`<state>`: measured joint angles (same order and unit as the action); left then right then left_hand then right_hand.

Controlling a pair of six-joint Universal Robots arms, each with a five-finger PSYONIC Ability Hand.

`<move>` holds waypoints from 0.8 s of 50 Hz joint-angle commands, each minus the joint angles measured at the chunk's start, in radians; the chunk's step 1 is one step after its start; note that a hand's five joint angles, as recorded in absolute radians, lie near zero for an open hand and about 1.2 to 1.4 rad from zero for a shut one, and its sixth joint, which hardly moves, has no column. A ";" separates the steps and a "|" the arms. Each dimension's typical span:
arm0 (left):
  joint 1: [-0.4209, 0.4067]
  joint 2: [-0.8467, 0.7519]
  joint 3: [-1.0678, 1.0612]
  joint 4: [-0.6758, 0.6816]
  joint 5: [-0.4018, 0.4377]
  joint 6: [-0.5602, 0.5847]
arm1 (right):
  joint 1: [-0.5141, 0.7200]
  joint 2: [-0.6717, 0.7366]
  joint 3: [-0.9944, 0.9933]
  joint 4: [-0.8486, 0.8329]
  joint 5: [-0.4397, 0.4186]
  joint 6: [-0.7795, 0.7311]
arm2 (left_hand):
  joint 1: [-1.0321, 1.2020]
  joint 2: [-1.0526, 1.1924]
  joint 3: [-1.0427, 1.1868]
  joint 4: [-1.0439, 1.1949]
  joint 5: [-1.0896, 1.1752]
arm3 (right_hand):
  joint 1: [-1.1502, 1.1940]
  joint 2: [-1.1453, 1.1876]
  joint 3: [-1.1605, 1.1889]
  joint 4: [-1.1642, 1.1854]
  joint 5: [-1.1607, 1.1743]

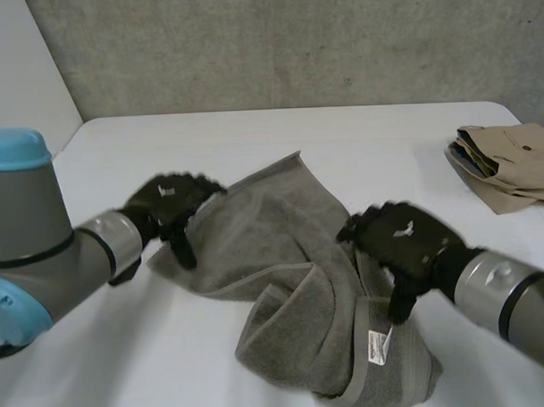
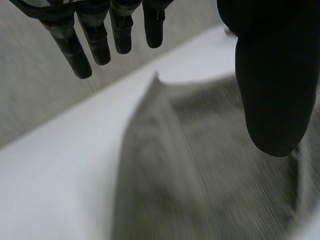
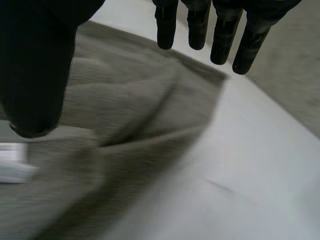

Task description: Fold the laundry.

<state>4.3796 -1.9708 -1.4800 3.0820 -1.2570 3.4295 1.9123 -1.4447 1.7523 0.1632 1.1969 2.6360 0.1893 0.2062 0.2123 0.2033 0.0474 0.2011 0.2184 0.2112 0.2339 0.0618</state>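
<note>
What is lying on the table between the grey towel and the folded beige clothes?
Nothing: the head view shows bare white table between the grey towel and the beige clothes.

A white table (image 1: 341, 138) with rounded far corners spreads across the foreground, matte under soft, even light. Behind it stands a grey, speckled concrete wall (image 1: 293, 42). At the left a paler, smooth white wall (image 1: 17, 78) meets it.

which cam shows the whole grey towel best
The head view: the grey towel lies crumpled on the table, nearly its whole outline visible. The left wrist view shows one pointed corner and flat cloth; the right wrist view shows folds, an edge and the white label.
</note>
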 commanded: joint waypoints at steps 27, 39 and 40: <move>-0.006 -0.003 -0.171 0.081 -0.018 0.040 | 0.059 -0.020 0.257 -0.269 0.024 -0.251 | 0.159 0.142 0.136 0.145 0.127 | 1.195 1.178 1.185 1.162 1.160; -0.061 -0.080 -0.118 0.090 -0.045 0.039 | -0.147 0.007 0.150 -0.338 0.081 -0.028 | 0.150 0.134 0.127 0.136 0.118 | 1.195 1.178 1.185 1.162 1.160; -0.061 -0.083 -0.115 0.090 -0.054 0.039 | -0.153 0.019 0.147 -0.338 0.081 -0.028 | 0.150 0.134 0.127 0.136 0.118 | 1.195 1.178 1.185 1.162 1.160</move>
<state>4.3440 -2.0195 -1.6238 3.1739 -1.2811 3.4652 1.8715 -1.4605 1.9412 -0.1720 1.2719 2.5468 0.2888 0.2954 0.2904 0.2967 0.1217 0.9530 1.1615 1.1766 1.1860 0.9690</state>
